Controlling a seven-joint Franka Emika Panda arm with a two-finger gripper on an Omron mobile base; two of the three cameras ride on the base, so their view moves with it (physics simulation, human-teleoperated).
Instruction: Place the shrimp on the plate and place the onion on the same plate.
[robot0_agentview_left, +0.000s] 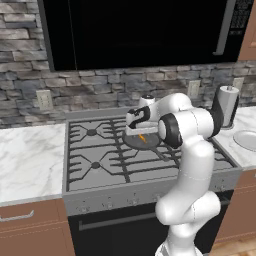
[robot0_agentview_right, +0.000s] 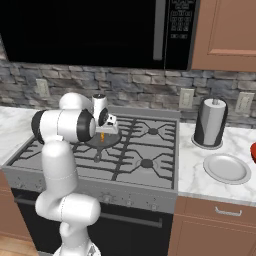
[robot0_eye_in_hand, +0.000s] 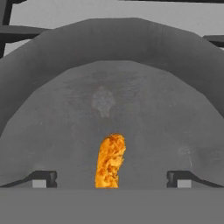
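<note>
One gripper (robot0_agentview_left: 138, 131) hangs low over the gas stove (robot0_agentview_left: 95, 150) in the left base view, pointing down at a dark round pan (robot0_agentview_left: 150, 142) that sits on the grates. Directly under it, inside the pan, lies the shrimp (robot0_agentview_left: 142, 138), a small orange sliver. Well to the gripper's right, past the arm, a paper towel roll (robot0_agentview_left: 229, 105) stands on the marble tabletop (robot0_agentview_left: 27, 160), and the plate (robot0_agentview_left: 246, 140) lies at the edge of the frame in front of that roll.

From the right base view the gripper (robot0_agentview_right: 103, 131) again points straight down over the pan (robot0_agentview_right: 112, 140), with the shrimp (robot0_agentview_right: 102, 137) just beneath it. The plate (robot0_agentview_right: 227, 168) rests on the tabletop (robot0_agentview_right: 192, 170) well off to the gripper's right, beyond the stove (robot0_agentview_right: 145, 150), nothing lying on it. The paper towel roll (robot0_agentview_right: 210, 123) stands just behind the plate, and a sliver of something red (robot0_agentview_right: 253, 152) shows at the frame edge beside it.

In the hand view the two fingertips (robot0_eye_in_hand: 43, 178) stand far apart, released and gripping nothing. The shrimp (robot0_eye_in_hand: 110, 161) lies between them on the pan's grey floor (robot0_eye_in_hand: 131, 113), closer to the fingertip on the frame's left side, touching neither. The pan's raised wall (robot0_eye_in_hand: 109, 39) curves beyond it.
</note>
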